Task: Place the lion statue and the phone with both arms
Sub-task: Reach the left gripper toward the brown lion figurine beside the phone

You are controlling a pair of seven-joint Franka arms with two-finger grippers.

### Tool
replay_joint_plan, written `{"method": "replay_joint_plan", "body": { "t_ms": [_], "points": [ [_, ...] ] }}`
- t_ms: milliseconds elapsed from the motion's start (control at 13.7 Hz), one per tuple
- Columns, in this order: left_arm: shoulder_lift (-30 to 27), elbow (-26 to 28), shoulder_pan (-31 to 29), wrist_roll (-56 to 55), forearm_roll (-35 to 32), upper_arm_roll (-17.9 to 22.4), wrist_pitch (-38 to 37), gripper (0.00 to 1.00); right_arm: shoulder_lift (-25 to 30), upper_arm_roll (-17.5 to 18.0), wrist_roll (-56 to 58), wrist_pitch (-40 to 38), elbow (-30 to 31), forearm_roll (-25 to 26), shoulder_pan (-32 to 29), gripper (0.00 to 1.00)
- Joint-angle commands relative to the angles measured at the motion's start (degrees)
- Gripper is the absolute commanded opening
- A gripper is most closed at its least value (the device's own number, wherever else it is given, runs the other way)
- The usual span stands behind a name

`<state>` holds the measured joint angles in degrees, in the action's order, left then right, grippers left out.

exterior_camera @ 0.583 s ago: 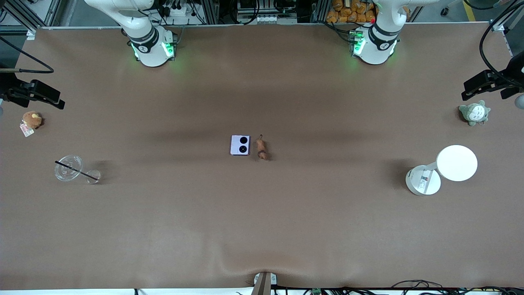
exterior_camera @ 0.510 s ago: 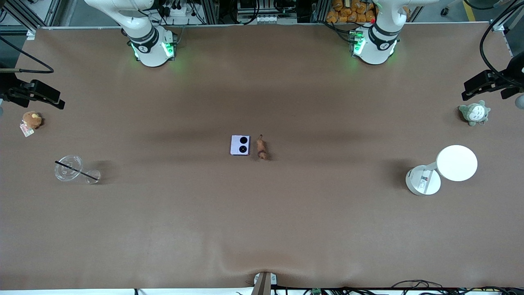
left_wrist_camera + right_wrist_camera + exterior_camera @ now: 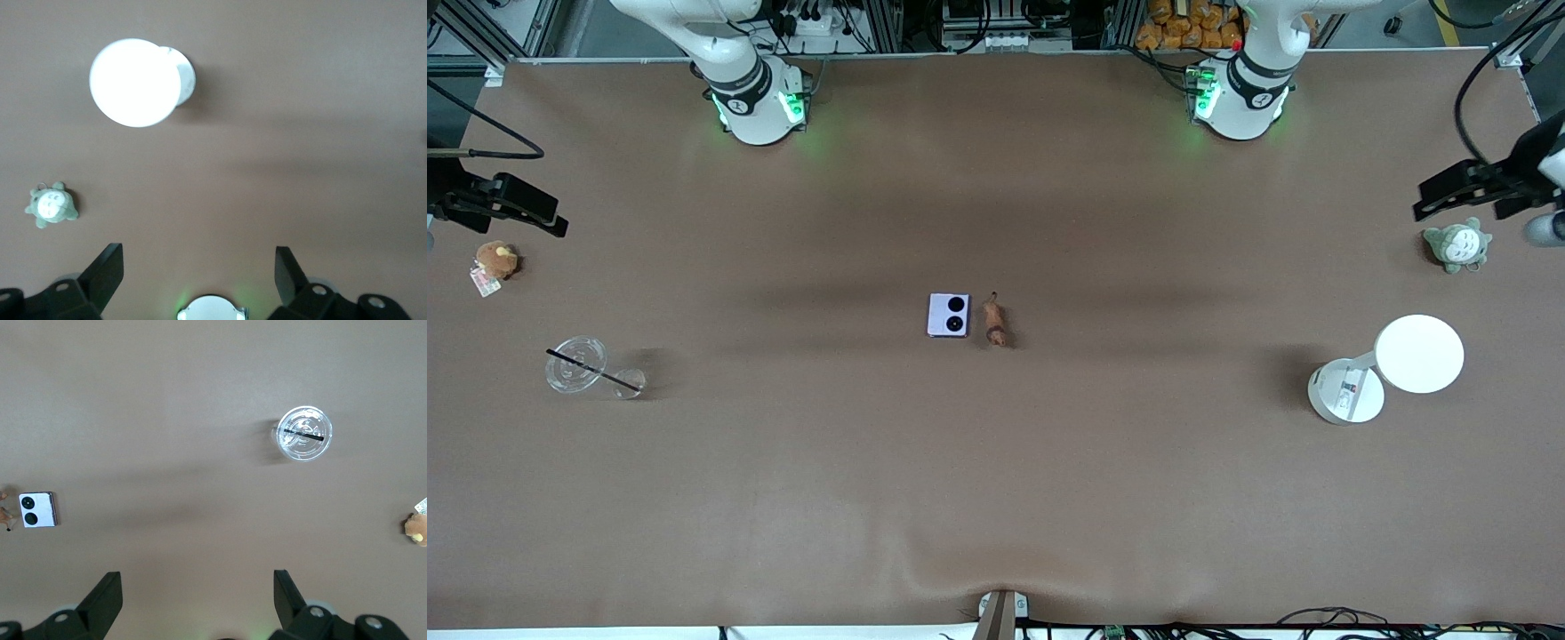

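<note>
While the phone (image 3: 948, 315) and lion statue (image 3: 995, 324) lie well apart from both, the left gripper (image 3: 199, 277) and right gripper (image 3: 197, 599) hang with fingers spread, empty.

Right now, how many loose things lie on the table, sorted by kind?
Plush toys: 2, brown plush and grey-green plush
Phone: 1, phone
Figurine: 1, lion statue
Clear cup with straw: 1, cup
White lamp: 1, lamp
Total: 6
</note>
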<state>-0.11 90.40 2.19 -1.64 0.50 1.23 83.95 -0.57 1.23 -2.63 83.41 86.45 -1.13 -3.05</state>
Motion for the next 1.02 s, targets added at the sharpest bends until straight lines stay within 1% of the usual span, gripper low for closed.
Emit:
{"method": "replay_joint_plan", "body": {
  "t_ms": [0,146,364,510,728,947],
  "points": [
    [2.2,0.0,1.2,-2.2,1.3,-2.1,0.1,1.0,0.4,0.1,0.3,0.2,0.1,0.6,0.4,1.0],
    [4.8,-0.1,1.4,-6.7,4.2,-3.8,2.2,1.0,0.3,0.1,0.3,0.2,0.1,0.6,0.4,1.0],
    [9.1,-0.9,2.9,-7.9,4.2,-6.1,5.9,1.0,0.2,0.1,0.3,0.3,0.1,0.4,0.5,1.0],
    [12.1,-0.9,5.5,-8.6,4.3,-6.4,10.2,1.0,0.2,0.1,0.3,0.1,0.2,0.5,0.8,1.0],
    [17.1,-1.0,13.8,-15.1,3.2,-6.3,16.1,1.0,0.2,0.1,0.3,-0.1,0.2,0.4,0.8,1.0],
    [22.2,-2.6,20.1,-20.6,3.5,-6.4,20.0,1.0,0.1,0.1,-0.5,0.1,0.2,0.4,1.6,1.0]
  ]
}}
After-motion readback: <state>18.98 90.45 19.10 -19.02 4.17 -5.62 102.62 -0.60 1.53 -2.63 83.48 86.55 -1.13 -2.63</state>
